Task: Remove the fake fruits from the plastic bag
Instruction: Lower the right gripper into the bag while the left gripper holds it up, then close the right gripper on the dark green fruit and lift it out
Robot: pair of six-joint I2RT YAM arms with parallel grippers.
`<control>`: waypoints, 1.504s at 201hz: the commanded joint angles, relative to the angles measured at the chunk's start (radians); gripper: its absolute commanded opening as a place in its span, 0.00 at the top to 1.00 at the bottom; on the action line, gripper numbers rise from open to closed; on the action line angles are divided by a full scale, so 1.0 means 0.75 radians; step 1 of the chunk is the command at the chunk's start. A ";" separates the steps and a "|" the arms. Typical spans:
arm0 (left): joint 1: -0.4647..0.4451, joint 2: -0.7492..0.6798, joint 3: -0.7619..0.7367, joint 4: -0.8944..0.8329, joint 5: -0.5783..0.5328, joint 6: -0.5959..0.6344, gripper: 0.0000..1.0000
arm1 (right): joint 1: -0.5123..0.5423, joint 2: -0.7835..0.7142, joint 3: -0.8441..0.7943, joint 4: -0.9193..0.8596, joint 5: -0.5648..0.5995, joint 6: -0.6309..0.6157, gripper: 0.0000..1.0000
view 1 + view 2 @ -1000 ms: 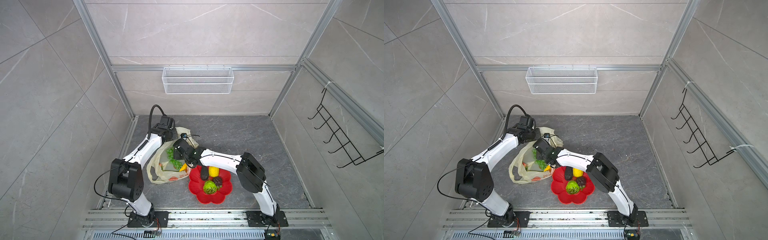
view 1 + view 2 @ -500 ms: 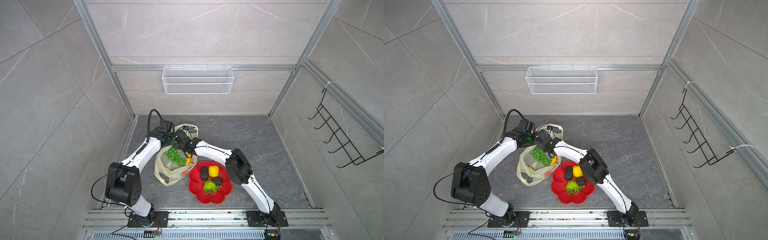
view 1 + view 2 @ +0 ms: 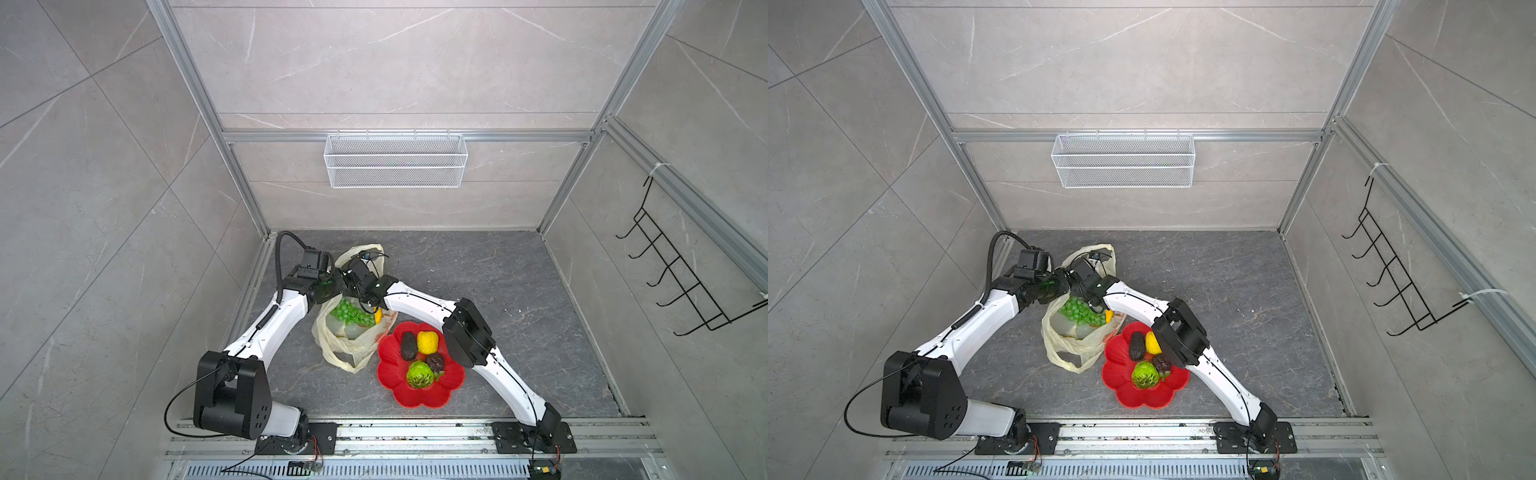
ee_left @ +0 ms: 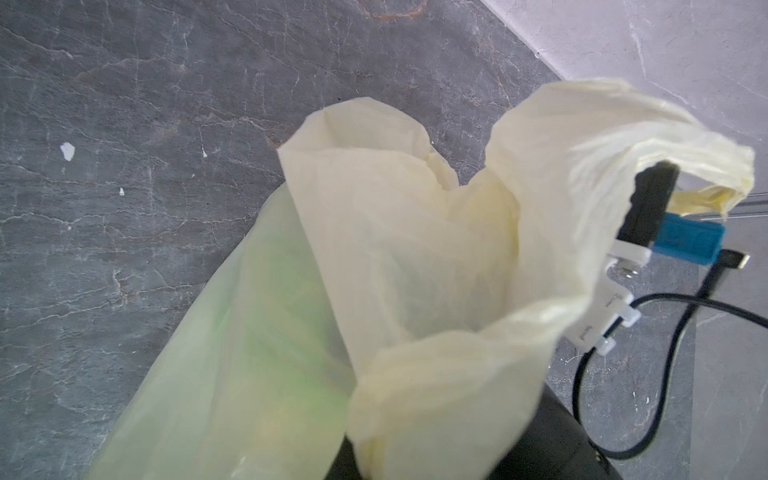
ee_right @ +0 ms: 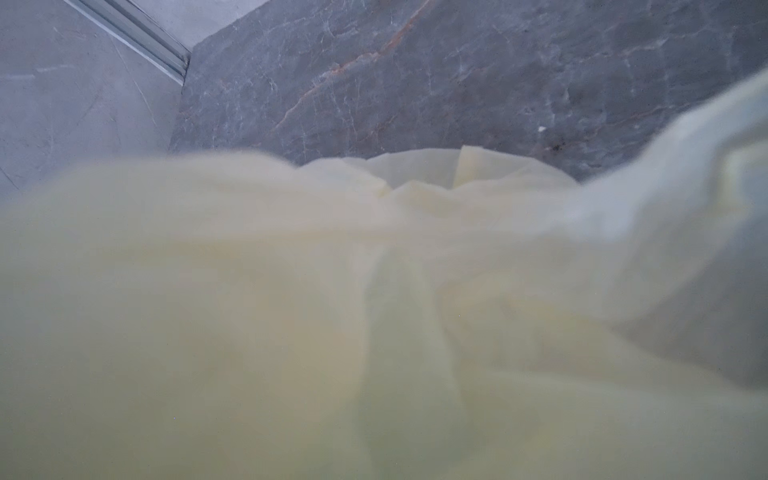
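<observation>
The pale-yellow plastic bag (image 3: 353, 348) (image 3: 1074, 345) hangs stretched from its top. My left gripper (image 3: 335, 286) (image 3: 1062, 286) is shut on the bag's upper edge. My right gripper (image 3: 348, 279) sits right beside it at the bag's mouth, with a handle loop draped over its wrist. Bag film (image 5: 249, 291) covers the right jaws, and bag film (image 4: 415, 249) also hides the left jaws. Inside the bag lie a green grape bunch (image 3: 353, 312) and a yellow banana (image 3: 378, 316). Other fake fruits rest on the plate: dark avocado (image 3: 408, 345), lemon (image 3: 428, 341), dark-brown piece (image 3: 435, 363) and green knobbly ball (image 3: 419, 374).
The red flower-shaped plate (image 3: 419, 400) lies on the grey floor just right of the bag, under my right forearm. A white wire basket (image 3: 395, 160) hangs on the back wall and a black hook rack (image 3: 681, 282) on the right wall. The left wall stands close to my left arm.
The right gripper has moved toward the back wall, and the left has drawn back slightly toward the front left. The bag's top has moved with them, so the bag now hangs taller and narrower, with the grapes showing through.
</observation>
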 commanded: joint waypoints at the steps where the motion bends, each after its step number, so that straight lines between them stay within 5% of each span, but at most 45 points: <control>1: -0.011 -0.060 -0.016 0.079 0.095 -0.046 1.00 | 0.008 0.083 0.080 0.054 -0.047 0.063 0.32; 56: -0.010 -0.119 -0.091 0.125 0.124 -0.069 1.00 | 0.012 0.294 0.394 0.029 -0.149 0.125 0.32; 92: -0.010 -0.162 -0.131 0.125 0.103 -0.087 1.00 | 0.006 0.437 0.653 -0.149 -0.035 0.188 0.30; 154: -0.007 -0.314 -0.237 0.187 0.057 -0.129 1.00 | 0.008 0.486 0.666 -0.167 -0.064 0.219 0.39; 197: 0.111 -0.276 -0.237 0.119 0.018 -0.090 1.00 | 0.018 0.280 0.482 -0.106 -0.098 0.135 0.48; 249: 0.190 -0.183 -0.224 0.134 -0.107 0.011 1.00 | 0.032 -0.079 0.040 0.042 -0.141 0.022 0.48; 302: 0.215 -0.101 -0.249 0.258 -0.036 0.040 1.00 | 0.058 -0.292 -0.288 0.137 -0.160 -0.020 0.47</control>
